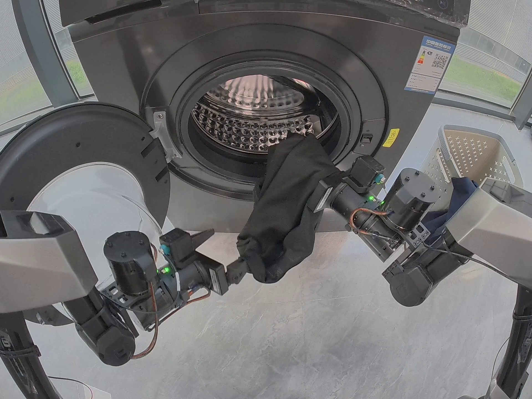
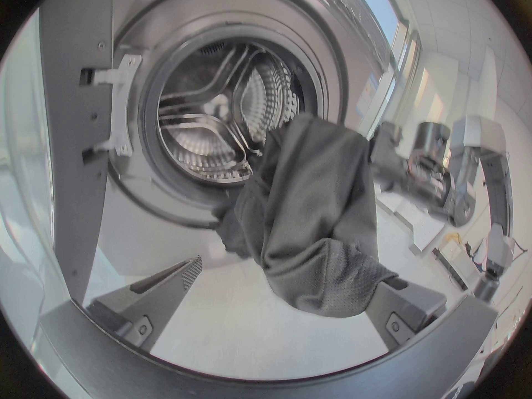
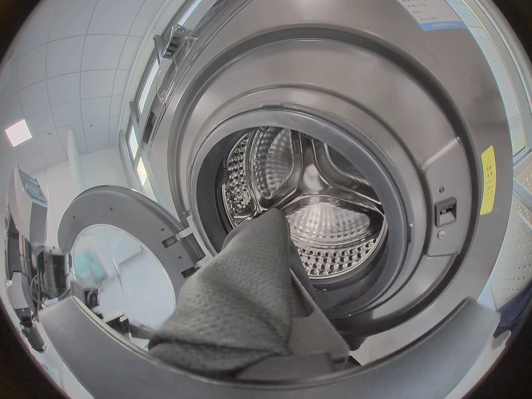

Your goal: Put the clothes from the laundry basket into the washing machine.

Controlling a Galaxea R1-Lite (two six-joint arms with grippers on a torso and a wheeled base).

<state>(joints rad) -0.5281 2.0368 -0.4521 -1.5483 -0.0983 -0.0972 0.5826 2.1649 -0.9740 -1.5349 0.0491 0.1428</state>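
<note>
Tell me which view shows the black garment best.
The head view: the whole black garment shows, hanging with its top at the washing machine opening. The left wrist view shows most of it; the right wrist view, one fold up close.

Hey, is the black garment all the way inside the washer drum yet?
No, the black garment hangs outside the washing machine, in front of its opening, held by the right gripper.

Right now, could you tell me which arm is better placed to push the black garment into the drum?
Right: the right tool grips the black garment at the drum mouth, while the left tool sits open and lower, beside the cloth's hanging end.
</note>
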